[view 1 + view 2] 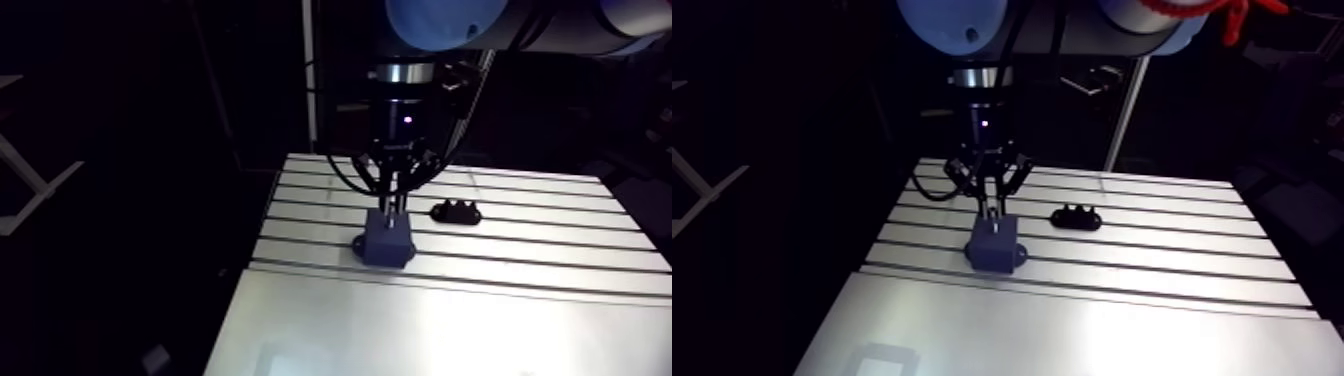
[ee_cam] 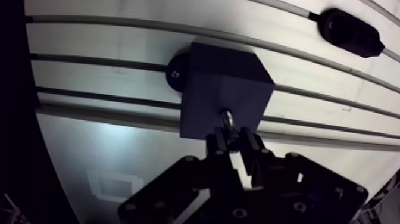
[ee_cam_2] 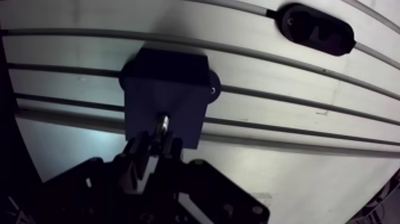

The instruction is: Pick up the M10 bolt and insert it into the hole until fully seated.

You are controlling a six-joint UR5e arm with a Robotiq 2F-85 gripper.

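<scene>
The wrist view shows the end effector point(image 2: 233, 142) pinching the M10 bolt point(image 2: 227, 117), its shiny end at the top face of the dark blue block point(image 2: 220, 83); the arm view shows more of the slotted tabletop point(image 1: 540, 255), with a black fixture point(image 1: 456, 211) near the block.

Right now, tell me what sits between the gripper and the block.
The bolt, pinched in the gripper and reaching down to the block's top face; nothing else. The wrist view shows it.

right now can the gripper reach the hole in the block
Probably yes: the gripper, shut on the bolt, sits right over the block with nothing between them; the black piece lies well aside.
</scene>
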